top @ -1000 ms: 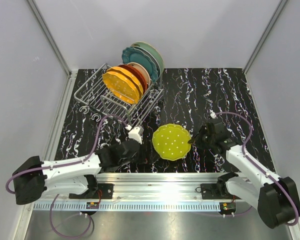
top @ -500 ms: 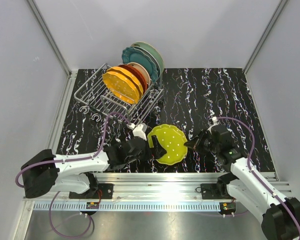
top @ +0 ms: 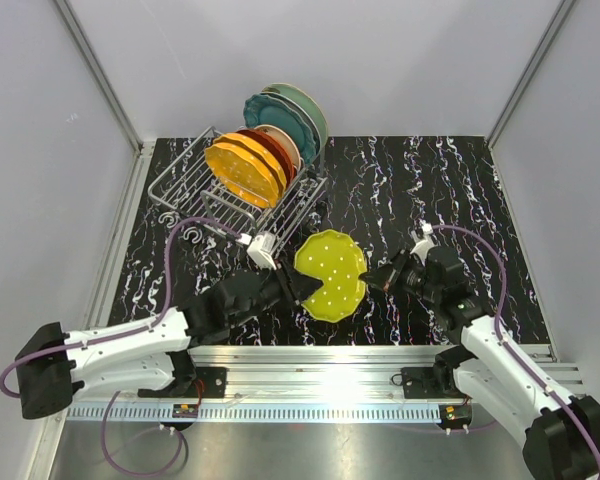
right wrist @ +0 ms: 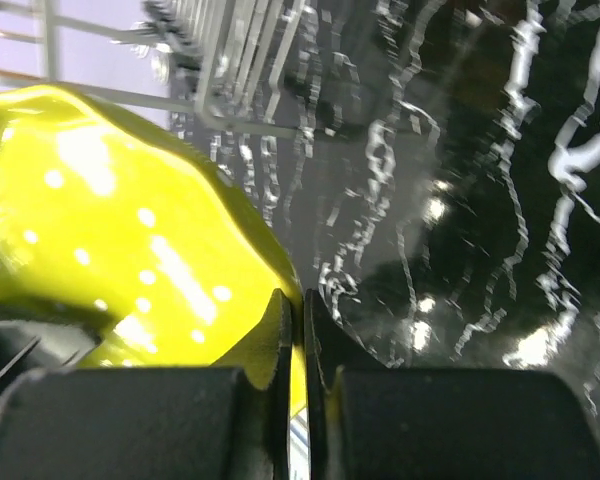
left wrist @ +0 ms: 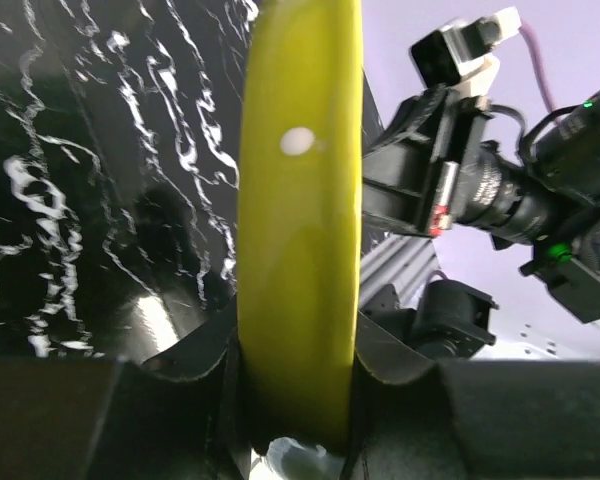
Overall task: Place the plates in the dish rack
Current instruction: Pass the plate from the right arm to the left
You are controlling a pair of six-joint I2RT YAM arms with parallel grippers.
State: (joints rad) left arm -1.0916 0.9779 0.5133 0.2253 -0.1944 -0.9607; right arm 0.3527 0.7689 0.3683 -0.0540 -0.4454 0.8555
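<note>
Lifted off the black white-veined table, where it lay flat a second ago, the dotted lime-green round plate is now held tilted between the two arms in the overhead view. The left pincer, wide open and short of the plate back then, has come in to its left rim, while the right pincer keeps the opposite rim. I take this for a handover: the left arm sits nearer the silver wire dish rack at the far left of the table. That rack already carries several upright plates, the dotted orange-yellow plate foremost. So the lime-green plate, near the rack's front corner but apart from it, looks to be the last to load.

From the left wrist, the lime-green plate is seen edge-on, a thick glossy rim with one white dot. The left pincer has closed in on it, a black finger pressed against each face. Beyond it shows the right arm.

From the right wrist, the lime-green plate shows a scalloped edge, a shiny glaze and scattered pale dots. The right pincer is nearly shut, its fingers pinching the thin rim. The dish rack bars lie just behind.
</note>
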